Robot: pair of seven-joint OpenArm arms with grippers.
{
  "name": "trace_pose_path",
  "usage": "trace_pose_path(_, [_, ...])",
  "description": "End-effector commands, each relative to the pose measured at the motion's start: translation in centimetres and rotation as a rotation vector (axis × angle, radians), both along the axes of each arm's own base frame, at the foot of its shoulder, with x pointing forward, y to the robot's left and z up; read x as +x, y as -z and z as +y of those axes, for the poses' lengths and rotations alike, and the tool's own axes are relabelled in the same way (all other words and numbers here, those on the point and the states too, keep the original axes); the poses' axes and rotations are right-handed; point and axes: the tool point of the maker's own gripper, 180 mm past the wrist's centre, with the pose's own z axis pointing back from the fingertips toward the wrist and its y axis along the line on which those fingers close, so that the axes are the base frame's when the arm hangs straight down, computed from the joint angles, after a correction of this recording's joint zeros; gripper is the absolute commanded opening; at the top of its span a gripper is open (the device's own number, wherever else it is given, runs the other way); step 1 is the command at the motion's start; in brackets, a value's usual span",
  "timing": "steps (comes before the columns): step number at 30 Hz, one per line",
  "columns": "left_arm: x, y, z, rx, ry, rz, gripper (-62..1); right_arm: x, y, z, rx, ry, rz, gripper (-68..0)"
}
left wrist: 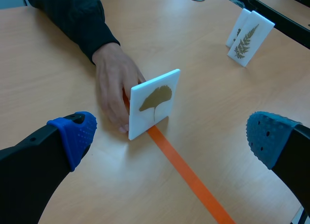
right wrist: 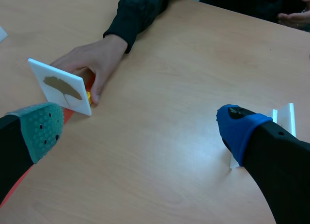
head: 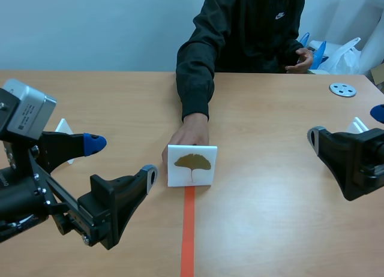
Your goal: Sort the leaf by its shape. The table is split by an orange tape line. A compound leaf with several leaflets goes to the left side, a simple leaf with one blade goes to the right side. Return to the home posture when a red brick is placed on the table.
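My left gripper sits nearest in the scene view, low at the near left, fingers spread wide with nothing between them. My right gripper is at the far right, equally spread and bare. Between them a white leaf card with one fan-shaped blade stands upright at the far end of the orange tape line. A person's hand touches it from behind. The wooden table runs to a pale wall, with a metal disc far right.

From my left wrist, the card stands ahead between my parted fingers, on the tape. Only here do the two fern cards beyond it show their print.

From my right wrist, the card is ahead of my grey-green pad. A small white stand is just beside my other finger. Something yellow, perhaps, peeks under the hand; I cannot tell what.
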Motion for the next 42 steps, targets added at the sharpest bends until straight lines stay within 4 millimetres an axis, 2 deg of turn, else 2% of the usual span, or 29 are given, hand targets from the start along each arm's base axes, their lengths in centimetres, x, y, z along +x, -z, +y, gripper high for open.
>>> trace_pose_path(1, [0.3, -1.1, -0.1, -0.020, -0.002, -0.031, 1.4, 0.3, -0.5, -0.2, 0.001, 0.003, -0.020, 0.4])
trace_pose_path(16, [0.1, -0.6, -0.4, 0.060, 0.048, -0.064, 1.4, 0.3, -0.5, -0.2, 0.001, 0.003, -0.021, 0.4])
trace_pose_path(22, [1.1, -1.3, -0.6, 0.085, 0.076, -0.117, 1.4, 0.3, -0.5, -0.2, -0.006, 0.003, -0.019, 0.4])
trace_pose_path(26, [2.1, -1.2, -0.3, 0.099, 0.087, -0.139, 1.4, 0.3, -0.5, -0.2, -0.006, 0.003, -0.019, 0.4])
trace_pose_path(36, [4.8, 1.3, 0.9, 0.099, 0.125, -0.126, 1.4, 0.3, -0.5, -0.3, -0.006, 0.003, -0.020, 0.4])
trace_pose_path(42, [5.8, 2.7, 0.5, 0.101, 0.171, -0.127, 1.4, 0.3, -0.5, -0.3, -0.007, 0.003, -0.019, 0.4])
